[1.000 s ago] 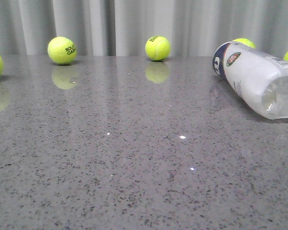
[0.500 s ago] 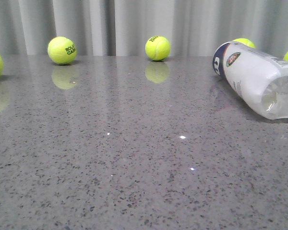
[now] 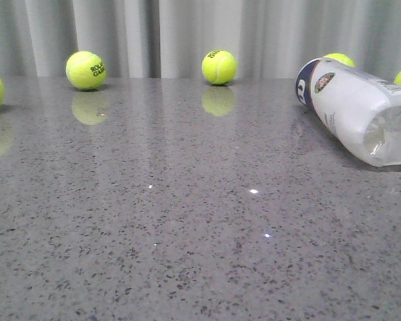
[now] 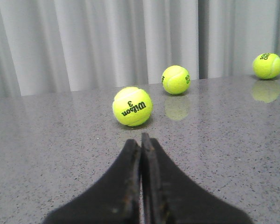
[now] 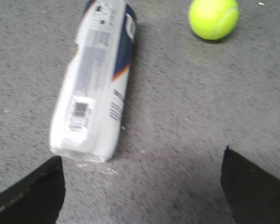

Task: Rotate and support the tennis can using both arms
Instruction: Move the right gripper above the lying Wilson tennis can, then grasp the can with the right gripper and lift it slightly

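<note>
Left gripper [image 4: 141,140] is sitting with fingers pressed fully together, gripping nothing, pointing at a Wilson 3 tennis ball [image 4: 132,106] just beyond its tips on the grey speckled table [image 4: 46,135]. Right gripper [image 5: 142,175] is hovering spread wide and empty over the table, with the tennis can [image 5: 95,81] lying on its side just beyond the gap between its fingers, its clear end nearest them, untouched, and a tennis ball [image 5: 213,17] lying to the right of the can's far end, apart from it.
</note>
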`<state>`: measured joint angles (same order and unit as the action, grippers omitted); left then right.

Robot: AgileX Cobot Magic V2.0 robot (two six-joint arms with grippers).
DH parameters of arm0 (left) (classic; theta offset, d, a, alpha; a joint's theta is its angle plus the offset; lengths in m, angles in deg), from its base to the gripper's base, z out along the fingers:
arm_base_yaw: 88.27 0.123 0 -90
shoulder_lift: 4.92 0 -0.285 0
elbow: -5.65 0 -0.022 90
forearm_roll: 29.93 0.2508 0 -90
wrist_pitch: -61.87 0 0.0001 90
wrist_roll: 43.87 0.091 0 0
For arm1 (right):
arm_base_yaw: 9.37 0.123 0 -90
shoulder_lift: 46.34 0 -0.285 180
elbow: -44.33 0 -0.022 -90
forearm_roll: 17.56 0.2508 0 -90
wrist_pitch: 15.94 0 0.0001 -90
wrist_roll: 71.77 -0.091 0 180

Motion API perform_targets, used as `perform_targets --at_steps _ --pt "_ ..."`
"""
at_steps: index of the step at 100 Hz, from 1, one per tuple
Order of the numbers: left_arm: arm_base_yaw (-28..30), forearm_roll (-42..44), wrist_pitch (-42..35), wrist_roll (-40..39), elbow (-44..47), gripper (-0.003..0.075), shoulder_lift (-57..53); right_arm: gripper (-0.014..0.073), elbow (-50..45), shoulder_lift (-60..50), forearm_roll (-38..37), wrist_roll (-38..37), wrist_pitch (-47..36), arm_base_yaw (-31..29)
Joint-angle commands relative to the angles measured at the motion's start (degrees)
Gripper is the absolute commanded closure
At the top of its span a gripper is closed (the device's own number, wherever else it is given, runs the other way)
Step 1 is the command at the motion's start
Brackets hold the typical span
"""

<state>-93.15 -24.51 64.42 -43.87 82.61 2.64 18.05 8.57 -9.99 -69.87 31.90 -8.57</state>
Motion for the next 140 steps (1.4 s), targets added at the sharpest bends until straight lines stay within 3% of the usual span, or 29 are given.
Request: perform_targets --at_steps 1,14,39,61,103,112,130,140 --pt "0.13 -0.43 -4.7 -0.58 2.76 0.0741 -2.19 -0.0052 4.2 4.02 4.11 3.39 -5.26 0.3" --pt "0.13 -0.43 -4.7 -0.58 2.76 0.0741 -2.19 -0.0052 7.89 11.02 7.84 5.51 -6.95 1.77" --pt "0.13 -0.43 -4.7 -0.58 2.76 0.0741 -2.19 -0.0052 15.56 26.19 7.33 5.79 -10.53 8.02" --pt "0.13 -0.43 -4.7 -0.58 2.76 0.0741 -2.19 -0.0052 21.04 37.24 7.21 5.79 -10.79 8.25" --pt "0.13 -0.43 -4.7 -0.58 2.76 0.0741 -2.19 -0.0049 21.76 45.02 7.21 5.79 -11.44 8.25" --pt "0.13 -0.43 -4.7 -0.58 2.76 0.0741 -2.19 0.0018 21.83 45.02 7.21 5.79 -11.19 8.25" --pt "0.13 -0.43 -4.7 -0.58 2.76 0.0741 -2.19 0.0263 24.03 44.94 7.21 6.19 -7.41 8.25" --pt "0.13 -0.43 -4.7 -0.58 2.76 0.0741 -2.19 0.0329 27.57 44.88 7.21 7.53 -2.96 8.36"
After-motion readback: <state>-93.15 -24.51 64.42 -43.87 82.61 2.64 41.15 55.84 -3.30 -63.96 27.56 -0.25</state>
